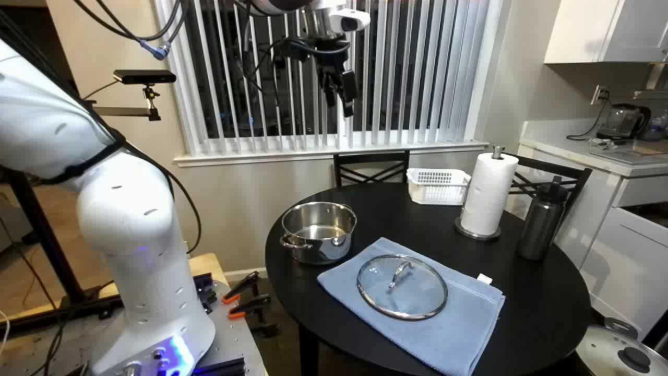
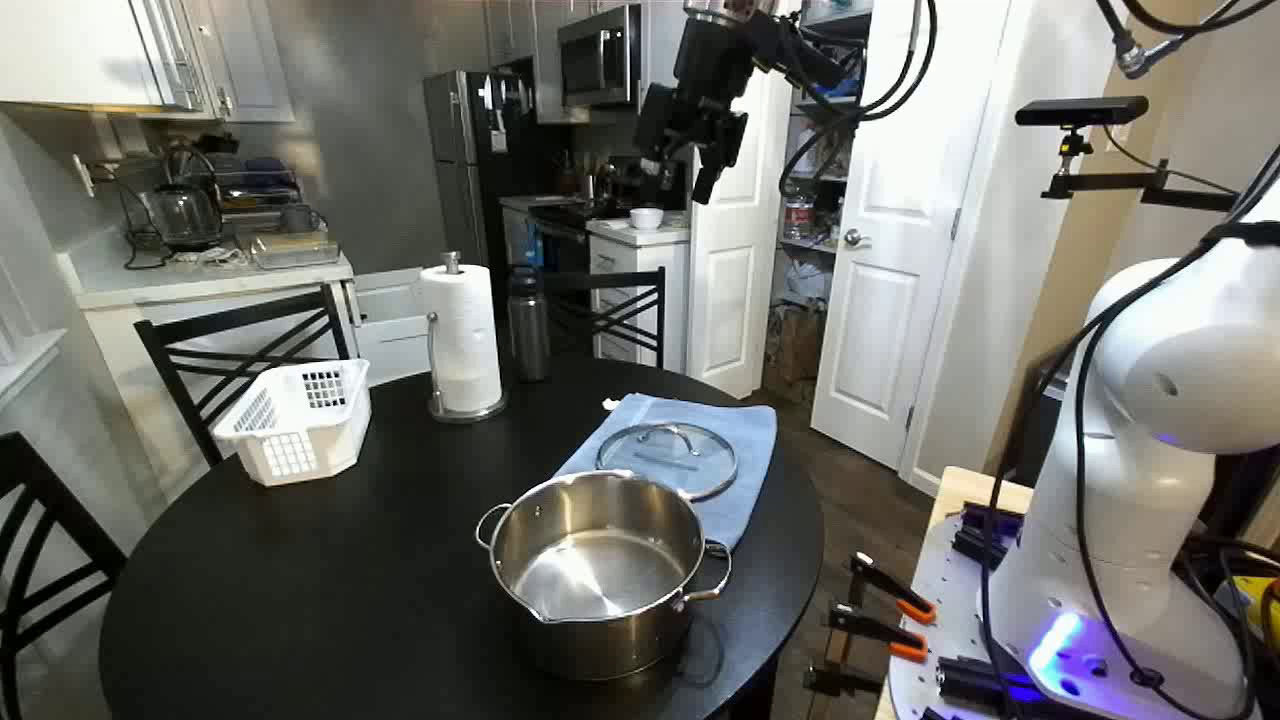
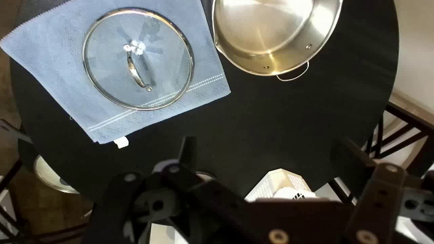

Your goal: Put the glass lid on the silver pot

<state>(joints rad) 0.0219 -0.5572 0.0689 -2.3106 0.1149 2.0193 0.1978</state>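
The glass lid (image 1: 417, 292) lies flat on a folded blue towel (image 1: 459, 334), its metal loop handle facing up. It also shows on the towel in an exterior view (image 2: 650, 465) and in the wrist view (image 3: 166, 67). The silver pot (image 1: 323, 250) stands uncovered on the black table beside the towel, with loop handles on its sides. It also shows in an exterior view (image 2: 610, 645) and, cut off at the top, in the wrist view (image 3: 257, 44). My gripper (image 1: 339, 102) is high above the table, open and empty, fingers wide apart in the wrist view (image 3: 268, 149).
A white basket (image 1: 438, 188), a paper towel roll (image 1: 489, 196) on a stand and a dark metal bottle (image 1: 541, 222) stand on the round black table (image 2: 400, 560). Dark chairs (image 2: 250, 350) surround it. A bracketed camera (image 1: 145, 77) sits near the arm.
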